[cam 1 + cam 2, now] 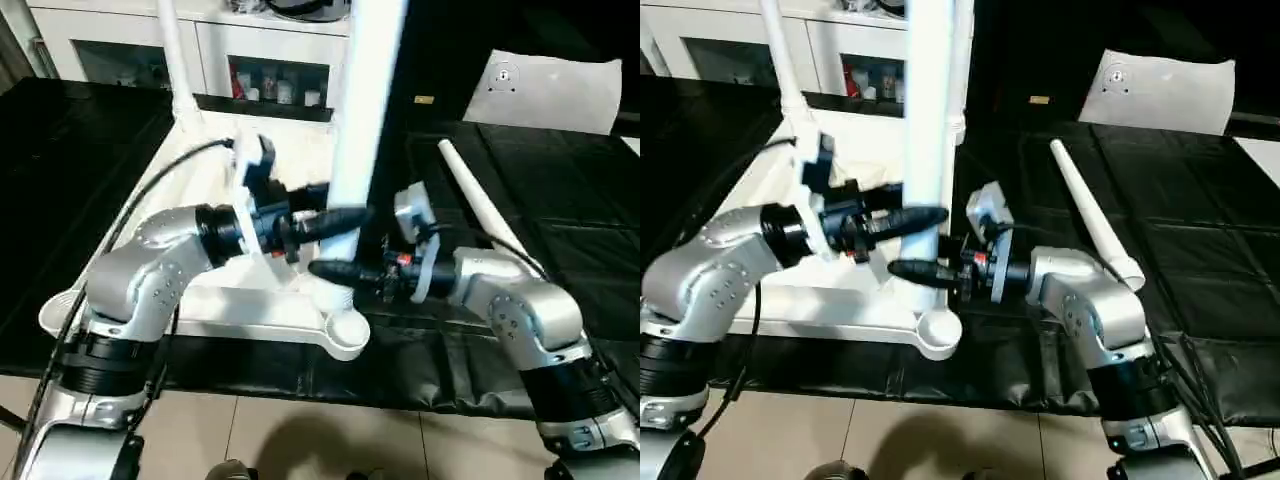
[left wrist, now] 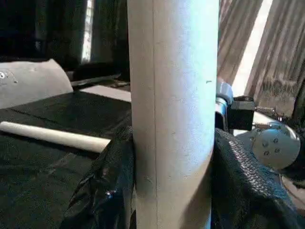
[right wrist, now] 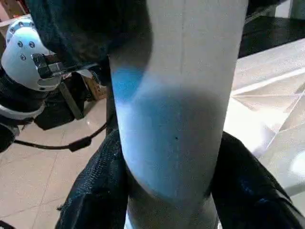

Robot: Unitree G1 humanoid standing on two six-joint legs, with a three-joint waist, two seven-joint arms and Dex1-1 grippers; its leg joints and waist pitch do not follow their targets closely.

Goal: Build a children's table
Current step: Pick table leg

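At the near right corner of the upside-down tabletop (image 1: 250, 300), both grippers, left (image 1: 335, 222) and right (image 1: 335, 270), clasp an upright leg (image 1: 362, 110). Two legs already stand at the far corners; a fourth (image 1: 480, 205) lies beside the tabletop on the black mat.

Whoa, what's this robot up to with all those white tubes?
It is putting together a children's table. The white tabletop lies upside down on a black-covered bench. Both grippers clasp one upright tube leg near a front corner of the tabletop: the left gripper higher, the right gripper just below. Another leg stands at a far corner, and a spare leg lies on the black cover to the robot's right. The nearest corner socket is empty.
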